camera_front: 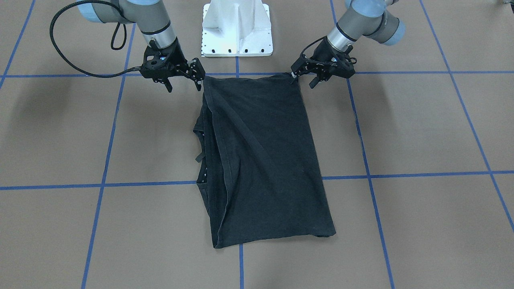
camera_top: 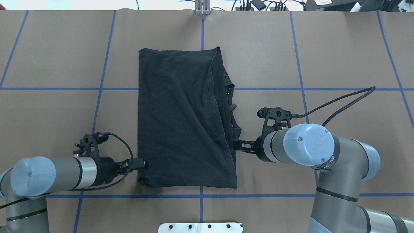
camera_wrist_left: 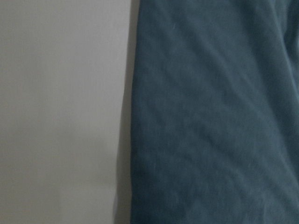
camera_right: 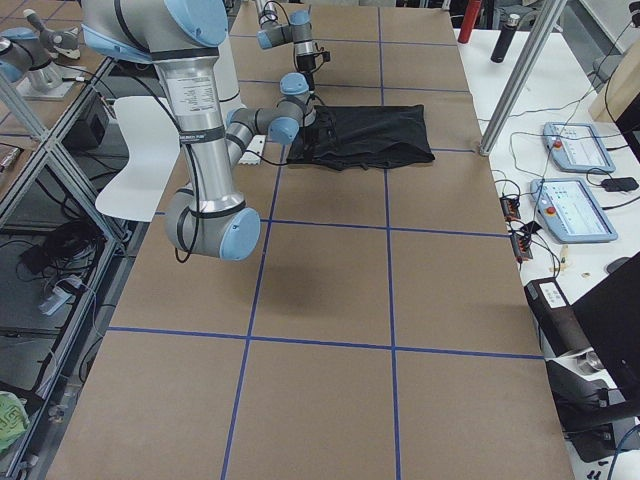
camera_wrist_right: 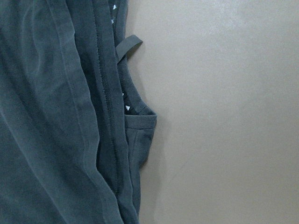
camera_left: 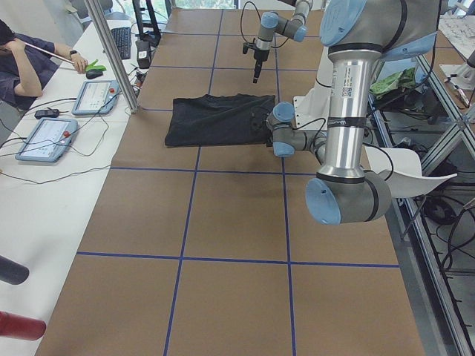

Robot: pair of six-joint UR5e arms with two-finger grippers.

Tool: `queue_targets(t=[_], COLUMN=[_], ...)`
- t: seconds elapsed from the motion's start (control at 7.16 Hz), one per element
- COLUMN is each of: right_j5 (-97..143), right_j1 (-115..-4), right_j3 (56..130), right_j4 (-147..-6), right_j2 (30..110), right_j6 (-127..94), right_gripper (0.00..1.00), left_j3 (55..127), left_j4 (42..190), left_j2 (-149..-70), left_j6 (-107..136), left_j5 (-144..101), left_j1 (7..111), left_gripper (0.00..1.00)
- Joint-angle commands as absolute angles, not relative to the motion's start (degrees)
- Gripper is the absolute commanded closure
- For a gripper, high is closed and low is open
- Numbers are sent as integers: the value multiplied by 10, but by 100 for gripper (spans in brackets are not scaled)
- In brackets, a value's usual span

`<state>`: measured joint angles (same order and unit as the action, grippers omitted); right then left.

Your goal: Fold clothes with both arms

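- Brown table (camera_top: 48, 58) gridded with blue tape, the robot's white base (camera_front: 237, 32) at its end. The shirt (camera_top: 181, 123) lies flat mid-table, folded into a long strip, plain black side up, running away from the robot.
- Nearest end: your left gripper (camera_front: 304, 77) is at the shirt's near left corner. Jaws look parted, one fingertip (camera_front: 296, 73) against the cloth, nothing visibly clamped. Close here and you may catch only the top layer.
- Your right gripper (camera_front: 182, 80) is spread wide and empty, just beside the near right edge. The layers there are stacked unevenly, so a shallow pinch could peel one off.
- Midway: a bunched sleeve (camera_top: 231, 106) and a loose loop (camera_wrist_right: 128, 45) poke out on the right. An uneven lift would likely drag them further out.
- Far end lies square. A skewed carry would land the fold crooked.
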<state>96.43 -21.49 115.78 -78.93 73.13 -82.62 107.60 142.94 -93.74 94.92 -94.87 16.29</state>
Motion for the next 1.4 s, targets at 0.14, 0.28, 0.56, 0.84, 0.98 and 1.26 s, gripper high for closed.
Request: queue_targets(t=[0.14, 0.28, 0.56, 0.84, 0.98, 1.26], right_j5=[963, 963, 963, 963, 963, 963], right_j1=[-216, -215, -215, -215, -215, -214], right_j3=[1158, 1158, 1158, 1158, 1157, 1154], right_j4=[-786, -786, -786, -786, -786, -786], right_j2=[734, 733, 732, 732, 732, 730], right_j6=[-824, -824, -824, -824, -824, -824], right_gripper=[1, 1, 1, 1, 1, 1], left_j3=[1067, 1064, 1062, 1063, 1063, 1064], left_j4=[1426, 1426, 1426, 1426, 1426, 1426], left_j2=[-943, -946, -952, -954, -954, -953], left_j6=[967, 967, 967, 966, 966, 966], left_j5=[-943, -944, -945, -946, -946, -947], left_j1=[142, 141, 141, 141, 141, 141], left_gripper=[21, 29, 47, 47, 55, 100])
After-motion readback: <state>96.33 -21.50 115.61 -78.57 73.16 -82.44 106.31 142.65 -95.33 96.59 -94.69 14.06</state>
